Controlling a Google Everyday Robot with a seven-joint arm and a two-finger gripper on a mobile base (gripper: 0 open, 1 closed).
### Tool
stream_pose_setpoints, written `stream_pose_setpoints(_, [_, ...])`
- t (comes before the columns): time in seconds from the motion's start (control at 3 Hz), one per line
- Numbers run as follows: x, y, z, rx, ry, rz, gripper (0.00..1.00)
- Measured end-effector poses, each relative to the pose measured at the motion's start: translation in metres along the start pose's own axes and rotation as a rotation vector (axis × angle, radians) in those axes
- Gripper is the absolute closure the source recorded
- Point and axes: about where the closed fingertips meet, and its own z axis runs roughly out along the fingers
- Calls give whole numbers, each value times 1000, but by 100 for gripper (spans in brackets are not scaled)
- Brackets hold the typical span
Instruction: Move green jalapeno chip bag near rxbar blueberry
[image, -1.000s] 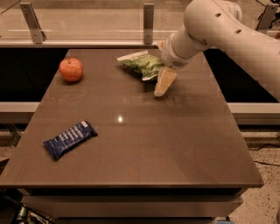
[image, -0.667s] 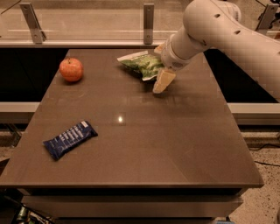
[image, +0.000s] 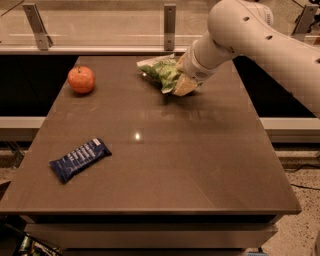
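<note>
Table (image: 200, 165), brown, smooth-topped, with one small glare spot near its middle.

Item one: green jalapeno chip bag (image: 159, 72), crinkled, a pale sealed end pointing left. It lay at the far edge of the table, a little right of centre.

Item two: gripper (image: 184, 86), pale, at the end of a white arm (image: 260, 40) extending from the upper right. It sat against the right end of the bag and partly covered it. It was closing on the bag.

Item three: rxbar blueberry (image: 80, 159), dark blue with white lettering, flat on the near left part of the table, set at a slant, well apart from the bag.

Item four: apple (image: 81, 79), orange-red, near the far left corner, apart from bag and bar alike.

Behind the table: a clear panel held by metal brackets (image: 170, 25).
</note>
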Motion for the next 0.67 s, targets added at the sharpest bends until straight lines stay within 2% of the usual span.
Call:
stream_pose_setpoints(0.33, [-1, 1, 2, -3, -1, -1, 87])
stream_pose_setpoints(0.67, [-1, 2, 4, -7, -1, -2, 100])
